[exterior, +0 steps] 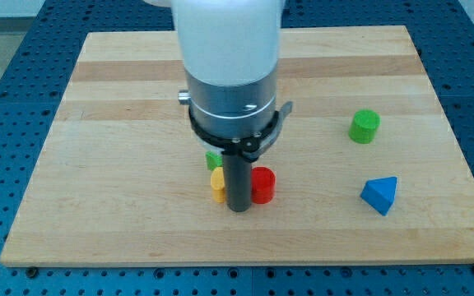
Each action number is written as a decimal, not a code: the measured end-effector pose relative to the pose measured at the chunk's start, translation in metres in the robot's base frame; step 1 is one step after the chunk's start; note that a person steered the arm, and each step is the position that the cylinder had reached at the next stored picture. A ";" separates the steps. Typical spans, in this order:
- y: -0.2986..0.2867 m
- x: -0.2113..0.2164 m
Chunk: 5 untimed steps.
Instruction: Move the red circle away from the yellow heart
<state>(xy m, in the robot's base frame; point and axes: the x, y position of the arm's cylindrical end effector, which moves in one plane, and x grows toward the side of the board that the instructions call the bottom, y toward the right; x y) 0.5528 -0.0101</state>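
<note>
The red circle (pixel 263 185) stands on the wooden board (pixel 122 123) just right of my rod, below the middle. The yellow heart (pixel 217 186) shows just left of the rod, partly hidden by it. My tip (pixel 239 209) is down between the two, touching or nearly touching both. A small green block (pixel 212 159) peeks out above the yellow heart, mostly hidden behind the rod and arm; its shape cannot be made out.
A green cylinder (pixel 364 126) stands at the view's right. A blue triangular block (pixel 380 195) lies below it at the lower right. The arm's white and grey body (pixel 229 66) covers the board's upper middle.
</note>
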 end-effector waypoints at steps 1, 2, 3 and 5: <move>0.013 0.000; 0.020 -0.001; 0.036 -0.011; -0.013 -0.019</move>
